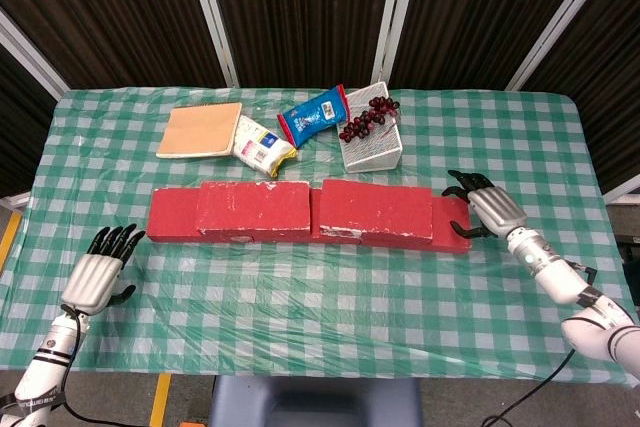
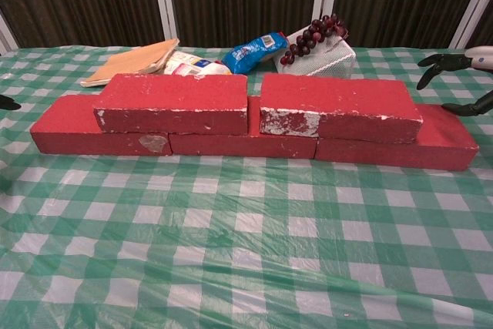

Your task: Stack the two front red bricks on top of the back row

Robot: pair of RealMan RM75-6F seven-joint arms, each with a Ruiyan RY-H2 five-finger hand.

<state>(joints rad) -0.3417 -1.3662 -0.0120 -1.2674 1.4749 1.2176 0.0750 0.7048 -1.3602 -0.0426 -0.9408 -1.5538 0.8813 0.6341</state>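
Two red bricks lie on top of a longer row of red bricks (image 1: pixel 170 217) across the table's middle. The left upper brick (image 1: pixel 253 207) (image 2: pixel 173 102) and the right upper brick (image 1: pixel 375 209) (image 2: pixel 339 105) sit end to end with a narrow gap. My right hand (image 1: pixel 487 209) (image 2: pixel 461 82) hovers at the row's right end (image 2: pixel 443 140), fingers spread, holding nothing; its thumb reaches to the end brick. My left hand (image 1: pixel 98 275) stays low at the table's left front, fingers apart and empty.
Behind the bricks lie a tan board (image 1: pixel 200 130), a white and yellow packet (image 1: pixel 262 147), a blue packet (image 1: pixel 315 115) and a white basket (image 1: pixel 385 152) with dark grapes (image 1: pixel 368 119). A green checked cloth (image 1: pixel 320 297) covers the table.
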